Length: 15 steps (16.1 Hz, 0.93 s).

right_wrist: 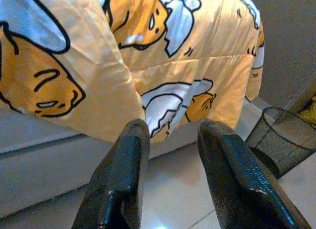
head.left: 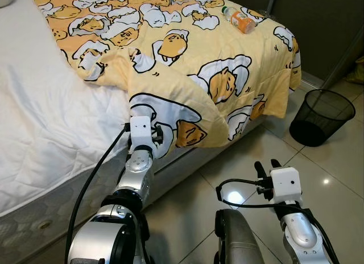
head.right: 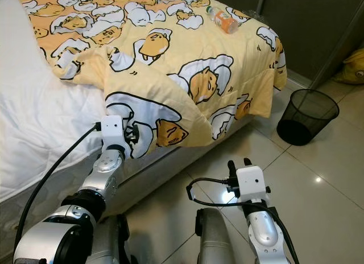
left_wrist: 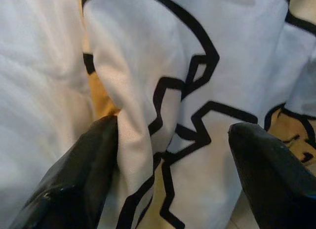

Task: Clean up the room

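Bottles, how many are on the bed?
1. The bottle lies on its side on the yellow blanket, near the bed's far corner. Others could hide under the blanket.

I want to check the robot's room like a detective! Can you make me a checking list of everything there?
Surface: white mattress, tiled floor.
Job's things: yellow cartoon blanket draped over the bed corner; bottle lying on it.
Clutter: black mesh bin standing on the floor.
Grippers: left claw open around a blanket fold; right claw open, holding nothing, low above the floor.
Cables: black cable along the left arm, a loop by the right wrist.
Surroundings: dark wall; yellow item at the frame edge.
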Tool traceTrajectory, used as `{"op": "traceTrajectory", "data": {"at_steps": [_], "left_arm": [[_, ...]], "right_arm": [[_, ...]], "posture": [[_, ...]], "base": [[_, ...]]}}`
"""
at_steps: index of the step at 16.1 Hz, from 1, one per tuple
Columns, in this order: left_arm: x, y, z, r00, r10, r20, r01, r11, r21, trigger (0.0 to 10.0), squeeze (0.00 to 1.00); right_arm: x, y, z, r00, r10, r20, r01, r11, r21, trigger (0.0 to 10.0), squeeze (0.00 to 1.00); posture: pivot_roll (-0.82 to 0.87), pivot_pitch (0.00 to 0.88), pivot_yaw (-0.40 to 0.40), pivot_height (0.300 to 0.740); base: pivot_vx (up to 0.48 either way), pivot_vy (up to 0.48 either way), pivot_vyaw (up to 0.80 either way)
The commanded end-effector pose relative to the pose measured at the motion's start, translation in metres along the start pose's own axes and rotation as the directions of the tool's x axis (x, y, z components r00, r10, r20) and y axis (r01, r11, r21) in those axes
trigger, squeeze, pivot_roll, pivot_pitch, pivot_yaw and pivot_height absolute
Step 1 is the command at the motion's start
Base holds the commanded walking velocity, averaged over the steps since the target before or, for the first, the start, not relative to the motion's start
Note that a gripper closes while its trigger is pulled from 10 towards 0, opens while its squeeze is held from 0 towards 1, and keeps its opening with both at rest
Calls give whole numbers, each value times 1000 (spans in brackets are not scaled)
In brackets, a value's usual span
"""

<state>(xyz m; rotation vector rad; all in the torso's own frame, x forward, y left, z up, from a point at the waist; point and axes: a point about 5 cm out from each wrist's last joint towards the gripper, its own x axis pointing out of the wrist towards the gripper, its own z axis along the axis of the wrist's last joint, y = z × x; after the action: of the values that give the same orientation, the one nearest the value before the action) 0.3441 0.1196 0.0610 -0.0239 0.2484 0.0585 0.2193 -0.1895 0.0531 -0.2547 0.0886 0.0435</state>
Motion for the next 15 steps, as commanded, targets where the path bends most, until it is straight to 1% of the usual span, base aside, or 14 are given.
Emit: {"op": "traceTrajectory", "data": {"at_steps": [1, 2, 3, 4, 6, 9, 10, 11, 12, 13, 15], "left_arm": [[1, 0, 1, 1000, -18, -4, 18, 1000, -8, 0, 0], [0, -2, -3, 998, -54, -22, 54, 998, -21, 0, 0], [0, -3, -5, 997, -68, -29, 67, 997, -27, 0, 0], [-2, -6, -14, 991, -107, -78, 104, 994, -46, 0, 0], [-4, -7, -21, 984, -127, -121, 120, 991, -65, 0, 0], [-5, -6, -26, 979, -141, -147, 133, 989, -62, 0, 0], [-5, -5, -25, 980, -140, -143, 134, 990, -50, 0, 0], [-4, -4, -24, 983, -132, -131, 131, 991, -22, 0, 0], [-4, -2, -21, 986, -124, -112, 127, 992, 23, 0, 0], [-3, 0, -20, 989, -111, -100, 116, 992, 46, 0, 0], [-3, 1, -19, 989, -108, -101, 115, 992, 57, 0, 0]], "right_arm": [[1, -2, 3, 1000, -7, 4, 7, 1000, -4, 10000, 0], [1, -2, 3, 1000, -8, 5, 8, 1000, -2, 10000, 0], [1, -2, 4, 1000, -9, 6, 9, 1000, -1, 10000, 0], [2, 0, 4, 1000, -8, 6, 8, 1000, 3, 10000, 0], [2, 2, 4, 1000, -2, 5, 2, 1000, 6, 10000, 0], [3, 4, 4, 1000, 5, 2, -5, 1000, 10, 10000, 0], [3, 5, 4, 1000, 4, 2, -4, 1000, 11, 10000, 0], [3, 5, 4, 1000, 4, 2, -4, 1000, 11, 10000, 0], [3, 5, 4, 1000, 3, 1, -3, 1000, 11, 10000, 0], [3, 5, 4, 1000, 3, 1, -3, 1000, 10, 10000, 0], [4, 4, 4, 1000, 3, 2, -3, 1000, 7, 10000, 0]], "posture": [[-252, 45, 26, 595], [-252, 44, 27, 595], [-252, 44, 27, 595], [-245, 49, 25, 595], [-237, 52, 26, 595], [-237, 51, 31, 595], [-236, 50, 31, 595], [-237, 49, 32, 595], [-239, 47, 33, 595], [-239, 47, 33, 595], [-241, 40, 31, 595]], "base": [[0, 0, 0], [0, 0, 0], [0, 0, 0], [0, 0, 0], [0, 0, 0], [0, 0, 0], [0, 0, 0], [0, 0, 0], [0, 0, 0], [0, 0, 0], [0, 0, 0]]}}
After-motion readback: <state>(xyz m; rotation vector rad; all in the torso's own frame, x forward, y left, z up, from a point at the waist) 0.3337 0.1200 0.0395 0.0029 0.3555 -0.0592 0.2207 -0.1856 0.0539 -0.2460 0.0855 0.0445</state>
